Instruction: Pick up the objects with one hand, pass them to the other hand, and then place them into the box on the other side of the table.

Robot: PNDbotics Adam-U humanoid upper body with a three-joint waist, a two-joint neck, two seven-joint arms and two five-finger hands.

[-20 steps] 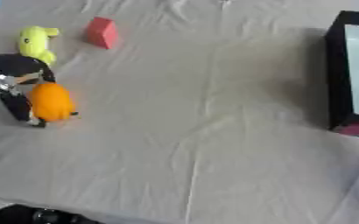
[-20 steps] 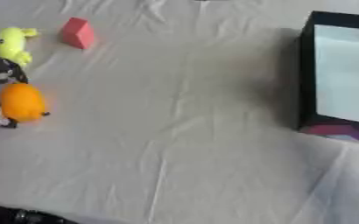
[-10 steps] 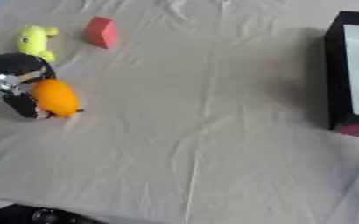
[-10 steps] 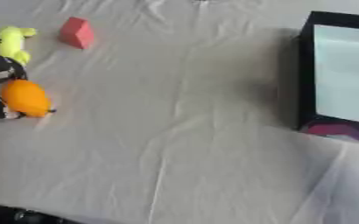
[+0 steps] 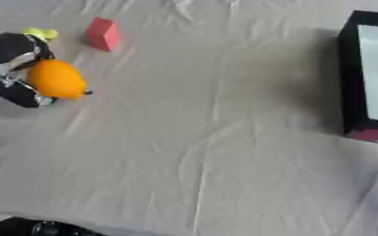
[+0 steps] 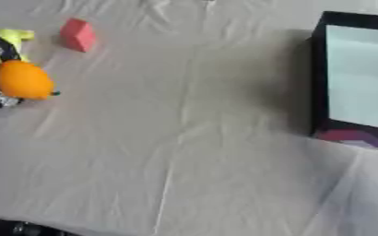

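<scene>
My left hand (image 5: 11, 64) is at the far left of the table, its black and silver fingers curled round an orange fruit (image 5: 56, 80). Behind the hand a yellow object (image 5: 39, 33) lies partly hidden. A red block (image 5: 103, 34) sits on the cloth to the right of it. The black box (image 6: 355, 76) with a pale inside stands at the right edge of the table. My right hand shows in neither view.
A wrinkled beige cloth (image 5: 216, 138) covers the table between the hand and the box. A dark shape (image 5: 31, 228) lies at the bottom left corner.
The left hand has lifted the orange fruit and carried it up and slightly right, now covering more of the yellow object. The view has also shifted a little.
</scene>
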